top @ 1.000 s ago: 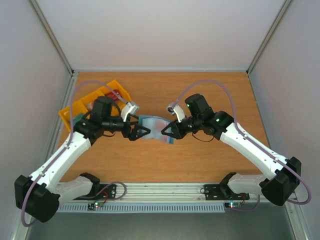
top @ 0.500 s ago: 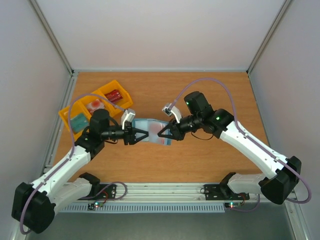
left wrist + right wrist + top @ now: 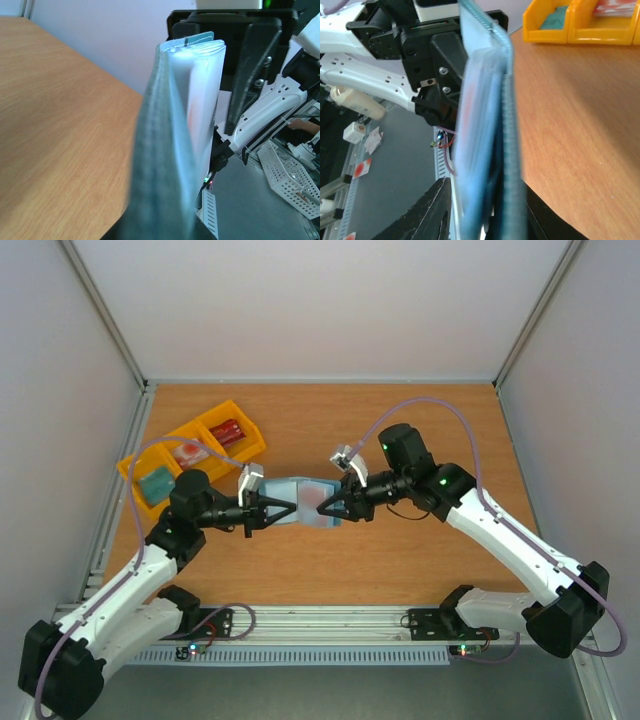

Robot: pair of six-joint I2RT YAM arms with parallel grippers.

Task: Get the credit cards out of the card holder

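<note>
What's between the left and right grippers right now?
The card holder spans the gap between the left gripper and the right gripper, only the left one clamped on it. The top external view shows it; both wrist views see it edge-on.

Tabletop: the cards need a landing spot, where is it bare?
Bare: table strip behind the card holder, and the near strip before it. Crowded: yellow tray far left; centre, where left claw and right claw meet.

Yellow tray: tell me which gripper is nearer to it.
Left. The left gripper, shut on the card holder, sits just right of the yellow tray; the right gripper is open at the holder's far edge, farther off.
</note>
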